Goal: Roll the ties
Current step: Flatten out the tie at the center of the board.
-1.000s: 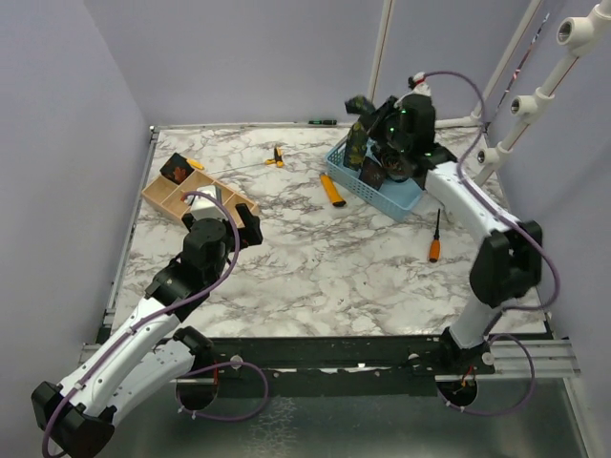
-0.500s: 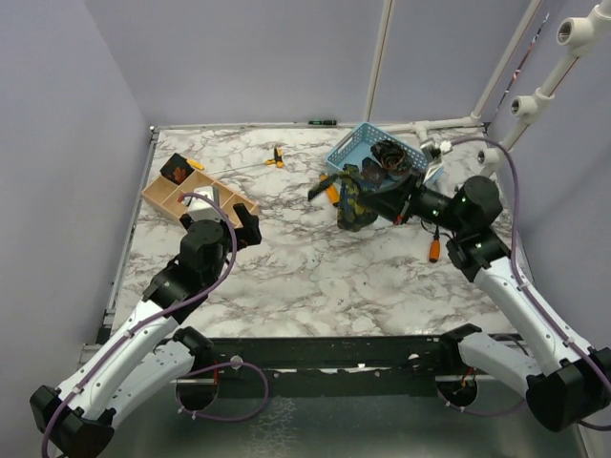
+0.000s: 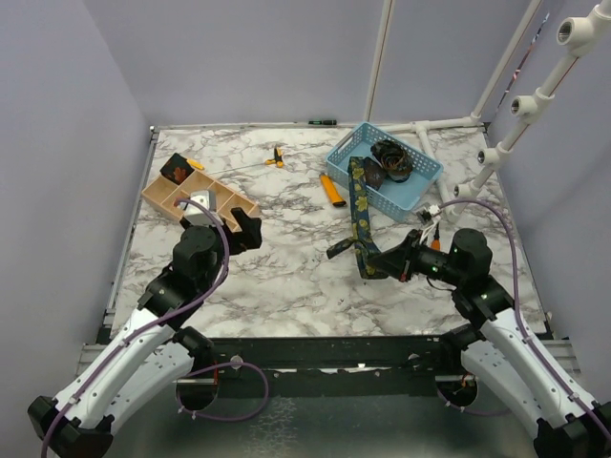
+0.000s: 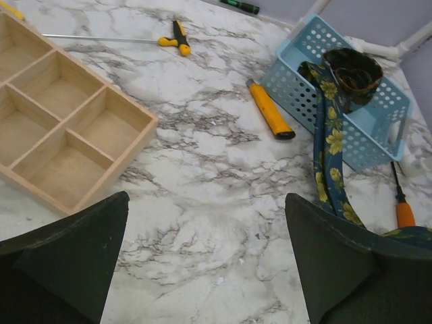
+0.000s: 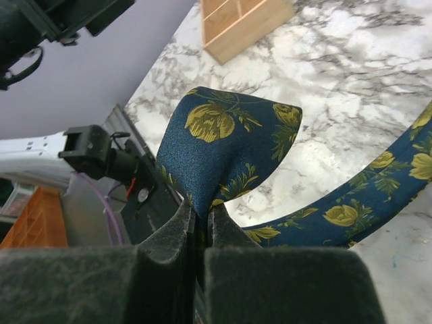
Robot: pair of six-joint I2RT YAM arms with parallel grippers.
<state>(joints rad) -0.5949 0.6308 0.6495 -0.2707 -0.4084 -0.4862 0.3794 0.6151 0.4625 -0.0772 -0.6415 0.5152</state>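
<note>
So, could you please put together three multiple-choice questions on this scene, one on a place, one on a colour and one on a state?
1. Where does the far end of the floral tie lie? A in the blue basket; B in the wooden tray; C nowhere, it hangs free in the air.
2. What colour are its flowers? A red; B white; C yellow.
3. How is the right tool? A open; B shut on nothing; C shut on the floral tie.
Answers: 1 A, the tie runs over the basket's rim and inside; 2 C, the right wrist view shows yellow blooms on navy; 3 C, its fingers pinch a fold of the tie.
</note>
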